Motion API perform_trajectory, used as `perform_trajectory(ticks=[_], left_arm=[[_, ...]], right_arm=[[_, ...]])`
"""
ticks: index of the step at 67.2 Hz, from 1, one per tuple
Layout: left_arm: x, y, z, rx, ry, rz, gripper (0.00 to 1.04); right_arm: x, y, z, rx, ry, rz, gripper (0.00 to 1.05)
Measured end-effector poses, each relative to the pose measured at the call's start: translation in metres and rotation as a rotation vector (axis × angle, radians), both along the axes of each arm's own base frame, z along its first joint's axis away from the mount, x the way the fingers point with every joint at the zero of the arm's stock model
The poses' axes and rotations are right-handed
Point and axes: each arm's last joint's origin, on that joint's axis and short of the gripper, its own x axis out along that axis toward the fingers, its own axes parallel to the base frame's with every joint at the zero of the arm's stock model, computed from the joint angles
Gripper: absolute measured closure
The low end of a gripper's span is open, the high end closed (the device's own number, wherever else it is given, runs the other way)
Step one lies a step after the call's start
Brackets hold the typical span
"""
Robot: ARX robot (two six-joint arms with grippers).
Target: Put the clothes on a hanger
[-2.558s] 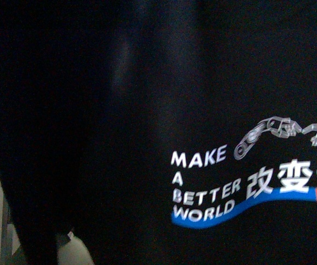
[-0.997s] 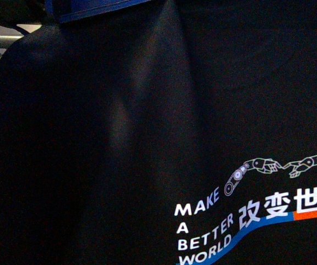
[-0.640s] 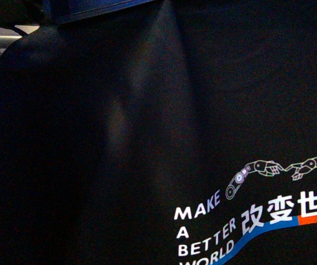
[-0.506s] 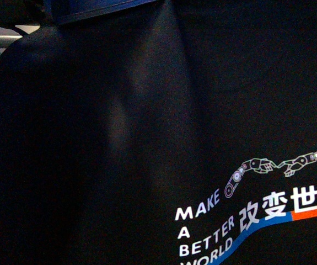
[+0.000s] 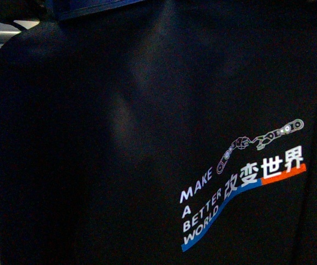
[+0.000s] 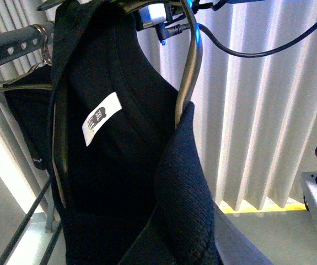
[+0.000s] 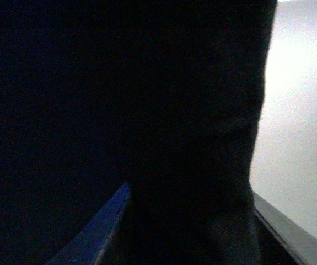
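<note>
You see the black T-shirt filling almost the whole front view, hanging flat with soft vertical folds down its middle. Its print sits low on the robot's right: white "MAKE A BETTER WORLD" stacked in 4 slanted lines, white Chinese characters beside it, a blue stripe that turns orange beneath them, and a small robot-arm graphic above. From the left wrist view you look into the shirt's neck opening, where a white label is sewn inside the back and the ribbed collar folds forward. The collar's ribbed edge curves up along the opening. The clothes rack shows beside the shirt, its grey top bar punched with heart-shaped holes, level with the top of the collar; you cannot tell whether the shirt rests on it. A second dark garment hangs from that bar on a thin wire hanger. White pleated curtains stand behind. In the right wrist view dark cloth covers most of the frame, with a bluish edge showing at the bottom left and a grey edge at the bottom right. No fingertips show clearly in any view, so you cannot tell how wide the left claw or the right claw stands, nor what either holds.
</note>
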Motion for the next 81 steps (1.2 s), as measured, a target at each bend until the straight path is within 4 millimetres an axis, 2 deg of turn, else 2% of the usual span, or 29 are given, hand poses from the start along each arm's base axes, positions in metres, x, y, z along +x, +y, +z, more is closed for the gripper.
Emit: perform_trajectory(ticks=[5, 9, 15, 18, 23, 29, 33, 38, 43, 48, 58, 67, 73, 79, 81], left_arm=[[0.000, 0.000, 0.000, 0.000, -0.002, -0.001, 1.01], [0.000, 0.000, 0.000, 0.000, -0.003, -0.001, 1.01], [-0.001, 0.000, 0.001, 0.001, -0.019, -0.016, 0.83], [-0.002, 0.000, 0.001, 0.001, -0.024, -0.018, 0.77], [-0.004, 0.000, 0.004, 0.000, -0.035, -0.021, 0.61], [-0.004, 0.000, 0.005, 0.000, -0.038, -0.021, 0.47], [-0.004, 0.000, 0.005, -0.002, -0.040, -0.009, 0.40], [-0.001, 0.001, 0.008, -0.050, -0.037, 0.173, 0.29], [0.007, 0.010, 0.021, -0.165, -0.001, 0.369, 0.17], [0.015, 0.023, 0.037, -0.259, 0.026, 0.469, 0.06], [0.028, 0.050, 0.065, -0.375, 0.039, 0.581, 0.07], [0.041, 0.078, 0.096, -0.519, -0.025, 0.783, 0.07], [0.046, 0.095, 0.122, -0.651, -0.081, 1.102, 0.07], [0.045, 0.109, 0.130, -0.708, -0.094, 1.376, 0.07], [0.042, 0.118, 0.132, -0.747, -0.069, 1.524, 0.07]], right_arm=[[0.000, -0.002, -0.003, -0.014, -0.003, 0.004, 0.73], [-0.001, -0.004, -0.007, -0.013, 0.003, 0.008, 0.81], [-0.001, -0.009, -0.013, -0.010, 0.014, 0.002, 0.92], [-0.001, -0.012, -0.016, -0.009, 0.018, -0.004, 0.93], [-0.001, -0.018, -0.021, 0.001, 0.029, -0.008, 0.94], [-0.006, -0.022, -0.022, 0.017, 0.035, -0.005, 0.94], [-0.010, -0.024, -0.022, 0.023, 0.032, -0.006, 0.94], [-0.017, -0.027, -0.021, 0.038, 0.035, -0.010, 0.94], [-0.024, -0.030, -0.022, 0.057, 0.042, -0.007, 0.94], [-0.031, -0.035, -0.025, 0.082, 0.059, -0.009, 0.94], [-0.039, -0.049, -0.039, 0.145, 0.115, -0.024, 0.94], [-0.049, -0.064, -0.065, 0.228, 0.212, -0.048, 0.95], [-0.060, -0.072, -0.082, 0.294, 0.290, -0.060, 0.95], [-0.069, -0.076, -0.086, 0.349, 0.329, -0.068, 0.95], [-0.072, -0.078, -0.085, 0.381, 0.348, -0.069, 0.95]])
